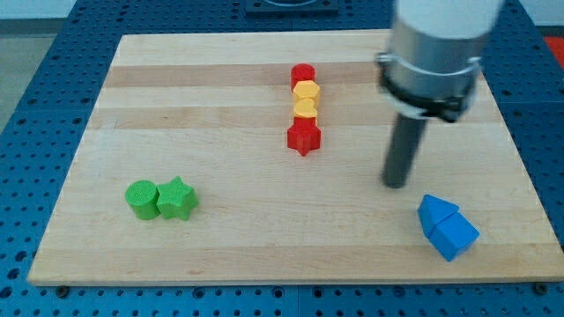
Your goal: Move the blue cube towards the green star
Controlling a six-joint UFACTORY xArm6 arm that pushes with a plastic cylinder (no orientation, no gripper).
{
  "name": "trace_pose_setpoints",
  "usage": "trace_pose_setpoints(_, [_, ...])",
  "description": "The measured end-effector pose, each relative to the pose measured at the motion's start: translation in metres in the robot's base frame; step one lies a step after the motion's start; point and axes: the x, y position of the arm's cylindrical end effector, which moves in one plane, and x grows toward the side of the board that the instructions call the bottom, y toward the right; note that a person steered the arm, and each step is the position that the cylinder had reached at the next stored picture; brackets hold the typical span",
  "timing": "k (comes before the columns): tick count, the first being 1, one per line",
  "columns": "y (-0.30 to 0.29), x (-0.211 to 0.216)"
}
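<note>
The rod's tip (397,184) rests on the wooden desk (220,246) with nothing gripped, since the arm carries no hand, and the blue cube (455,234) lies near it at about four o'clock, apart from it. The cube sits in the desk's lower right corner, touching a blue triangular block (435,211) at its eleven o'clock. The green star (177,199) lies well apart at nine o'clock from the cube, touching a green cylinder (141,198) on its own nine o'clock side, while a column of red cylinder (303,76), yellow hexagon (307,91), yellow block (305,107) and red star (304,136) stands at the tip's ten o'clock.
</note>
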Motion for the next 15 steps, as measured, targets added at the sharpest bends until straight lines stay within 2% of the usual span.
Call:
trace_pose_setpoints(1, [0.061,0.017])
trace_pose_setpoints(2, [0.076,0.079])
trace_pose_setpoints(3, [0.075,0.112])
trace_pose_setpoints(5, [0.051,0.082])
trace_pose_setpoints(7, [0.000,0.088])
trace_pose_setpoints(9, [0.046,0.108])
trace_pose_setpoints(10, [0.039,0.117])
trace_pose_setpoints(11, [0.018,0.115])
trace_pose_setpoints(12, [-0.033,0.114])
trace_pose_setpoints(13, [-0.061,0.114])
trace_pose_setpoints(14, [-0.048,0.112])
trace_pose_setpoints(15, [-0.048,0.092])
